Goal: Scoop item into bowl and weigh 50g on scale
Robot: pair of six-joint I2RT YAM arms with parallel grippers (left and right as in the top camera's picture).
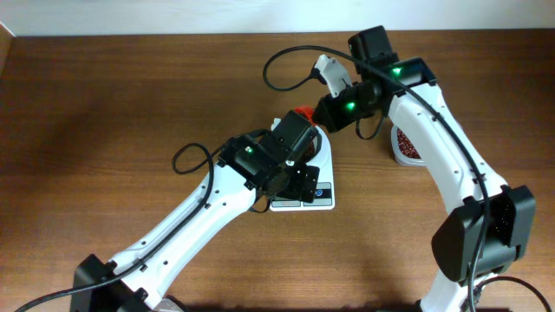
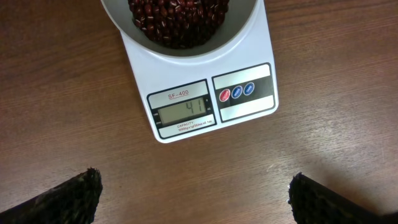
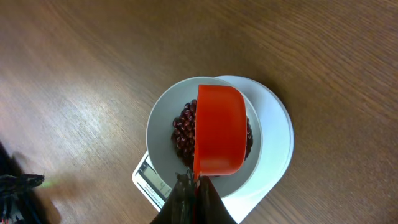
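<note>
Many beans point(image 3: 181, 132) fill the bowl point(image 3: 160, 127), which sits on the scale point(image 2: 202, 74); its display point(image 2: 185, 112) reads 41. A red scoop point(image 3: 219, 130), over the bowl, is clamped by its handle in the right gripper point(image 3: 196, 183). The left gripper point(image 2: 196, 193) hangs above the table point(image 2: 62, 93) just in front of the scale, jaws wide apart and holding nothing. A tub point(image 1: 395, 156) of beans stands beside the right arm.

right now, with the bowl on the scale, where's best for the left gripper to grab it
Probably the rim of the bowl on the display side, from above, one finger inside and one outside. The wall is bare there above the beans, while the orange scoop hangs over the middle.
</note>
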